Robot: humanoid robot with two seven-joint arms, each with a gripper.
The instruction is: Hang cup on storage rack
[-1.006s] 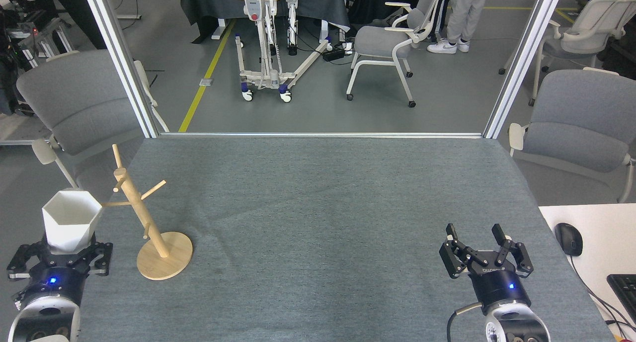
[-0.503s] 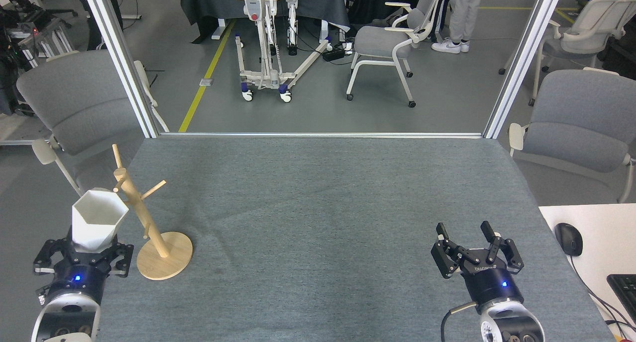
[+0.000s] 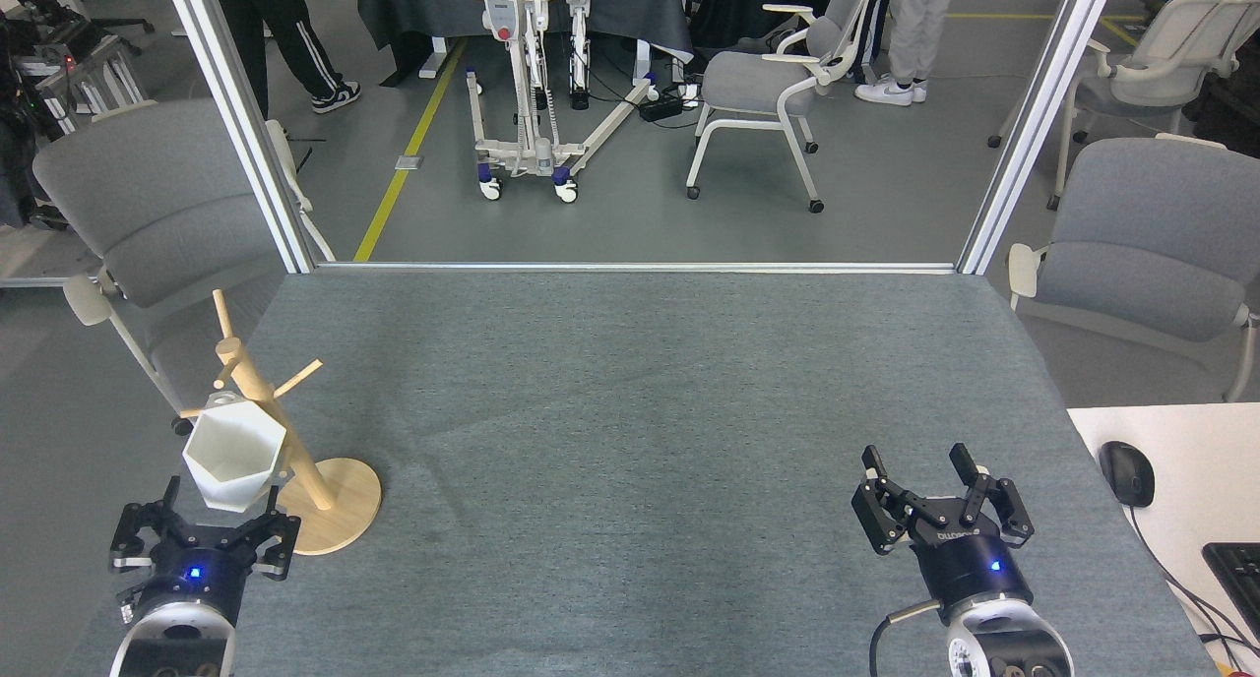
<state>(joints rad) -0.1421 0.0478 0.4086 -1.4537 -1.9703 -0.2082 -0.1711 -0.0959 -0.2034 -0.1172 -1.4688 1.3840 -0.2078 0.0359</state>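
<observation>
The left gripper (image 3: 204, 529) has carried the cup (image 3: 234, 455) rightward against the rack (image 3: 285, 441), whose post now leans further left. Its jaws are open just below the cup. The right gripper (image 3: 935, 485) hangs spread over the near right table (image 3: 640, 411)

white faceted cup (image 3: 233, 454) touching wooden rack (image 3: 285, 441)

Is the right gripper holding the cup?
No, the right gripper is open and empty above the table, while the cup is at the left gripper.
</observation>
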